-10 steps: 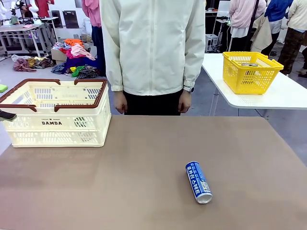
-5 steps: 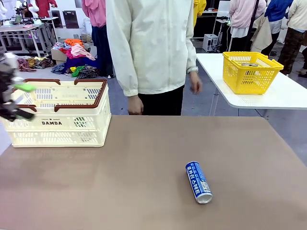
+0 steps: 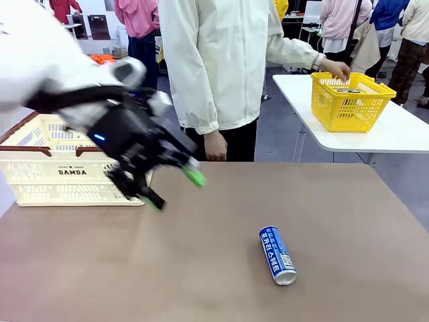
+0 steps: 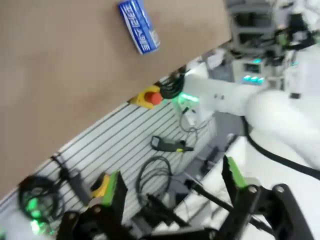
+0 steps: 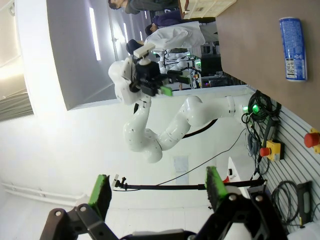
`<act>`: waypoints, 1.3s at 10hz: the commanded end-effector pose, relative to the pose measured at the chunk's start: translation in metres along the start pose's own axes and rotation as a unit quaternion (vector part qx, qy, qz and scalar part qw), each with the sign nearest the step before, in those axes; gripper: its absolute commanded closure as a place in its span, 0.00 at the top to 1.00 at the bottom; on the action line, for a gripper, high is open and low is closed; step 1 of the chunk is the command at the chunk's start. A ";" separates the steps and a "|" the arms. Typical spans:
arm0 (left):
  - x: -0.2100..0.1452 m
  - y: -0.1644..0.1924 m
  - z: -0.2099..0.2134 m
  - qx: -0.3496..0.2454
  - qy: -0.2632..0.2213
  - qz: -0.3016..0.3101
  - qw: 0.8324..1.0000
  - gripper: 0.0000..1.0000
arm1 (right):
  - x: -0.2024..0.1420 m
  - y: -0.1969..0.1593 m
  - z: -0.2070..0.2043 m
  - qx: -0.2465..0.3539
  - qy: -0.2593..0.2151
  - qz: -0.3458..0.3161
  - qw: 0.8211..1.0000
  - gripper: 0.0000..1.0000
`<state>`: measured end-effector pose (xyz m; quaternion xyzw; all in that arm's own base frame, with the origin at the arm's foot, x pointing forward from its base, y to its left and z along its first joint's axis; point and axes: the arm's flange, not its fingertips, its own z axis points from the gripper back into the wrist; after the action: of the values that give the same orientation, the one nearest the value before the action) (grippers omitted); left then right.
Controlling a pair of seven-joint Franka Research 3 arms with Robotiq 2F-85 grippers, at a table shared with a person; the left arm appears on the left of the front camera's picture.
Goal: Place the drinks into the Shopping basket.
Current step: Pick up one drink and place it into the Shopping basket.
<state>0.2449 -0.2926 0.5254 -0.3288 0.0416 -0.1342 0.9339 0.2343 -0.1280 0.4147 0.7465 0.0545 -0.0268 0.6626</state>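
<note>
One drink, a blue can (image 3: 277, 255) with white lettering, lies on its side on the brown table, right of the middle. The same blue can (image 4: 139, 26) shows at the top of the left wrist view, and the blue can (image 5: 292, 48) also lies far off in the right wrist view. The cream Shopping basket (image 3: 70, 182) marked DAMDA stands at the table's far left. My left gripper (image 3: 175, 191) hangs open and empty above the table, just right of the basket and well left of the can. Left gripper (image 4: 172, 182) open. Right gripper (image 5: 157, 189) open, holding nothing.
A person in a cream jacket stands at the far edge, one hand (image 3: 335, 68) on a yellow basket (image 3: 350, 102) on a white side table at the back right. Bare table (image 3: 201, 268) surrounds the can. My left arm (image 5: 145, 75) shows far off in the right wrist view.
My left arm has swung from the left edge beside the basket out over the table toward the middle. The person has stepped right and reached a hand to the yellow basket. The can has not moved.
</note>
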 end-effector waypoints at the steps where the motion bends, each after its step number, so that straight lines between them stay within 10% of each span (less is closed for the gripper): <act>1: 0.029 -0.014 -0.036 0.055 0.010 -0.025 0.998 1.00 | 0.001 0.007 -0.001 0.006 -0.003 -0.009 1.000 1.00; 7: 0.011 -0.023 -0.043 0.028 0.015 -0.034 0.999 1.00 | 0.001 0.007 -0.001 0.006 -0.003 -0.009 1.000 1.00; 11: 0.077 -0.099 -0.105 0.204 0.027 -0.036 0.978 1.00 | 0.001 0.007 -0.001 0.006 -0.003 -0.009 1.000 1.00; 13: 0.116 -0.080 -0.064 0.223 0.050 -0.025 0.973 1.00 | 0.001 0.007 -0.001 0.006 -0.003 -0.009 1.000 1.00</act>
<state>0.2990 -0.4369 0.5024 -0.1215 0.0188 -0.1795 0.9761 0.2342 -0.1281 0.4147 0.7466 0.0544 -0.0269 0.6625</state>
